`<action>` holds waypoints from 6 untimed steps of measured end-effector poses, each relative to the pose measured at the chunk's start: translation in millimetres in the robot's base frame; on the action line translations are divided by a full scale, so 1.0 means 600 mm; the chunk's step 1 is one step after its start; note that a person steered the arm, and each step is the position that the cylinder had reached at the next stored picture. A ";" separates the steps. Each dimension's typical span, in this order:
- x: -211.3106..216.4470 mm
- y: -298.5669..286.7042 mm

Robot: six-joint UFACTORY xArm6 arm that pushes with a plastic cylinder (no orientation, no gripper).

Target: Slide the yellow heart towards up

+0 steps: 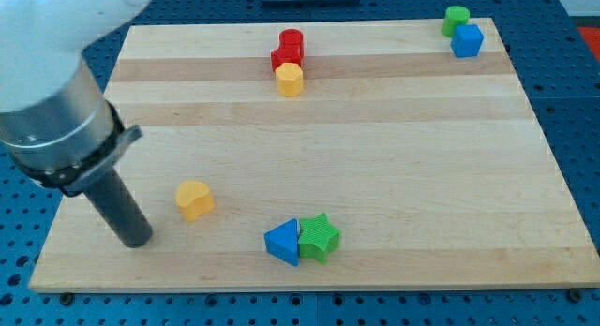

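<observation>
The yellow heart [195,199] lies on the wooden board [394,157] at the lower left. My tip [137,240] rests on the board just left of and slightly below the heart, a short gap apart from it. The dark rod rises from the tip toward the view's upper left into the grey arm body.
A blue triangle [282,243] touches a green star [319,237] at the bottom centre. A red block [288,48] sits against a yellow hexagon-like block [290,80] near the top centre. A green block [456,19] and a blue cube [466,40] stand at the top right corner.
</observation>
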State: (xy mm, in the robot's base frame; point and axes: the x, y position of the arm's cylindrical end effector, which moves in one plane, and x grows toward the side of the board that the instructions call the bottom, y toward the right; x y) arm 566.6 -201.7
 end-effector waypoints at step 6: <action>-0.099 0.204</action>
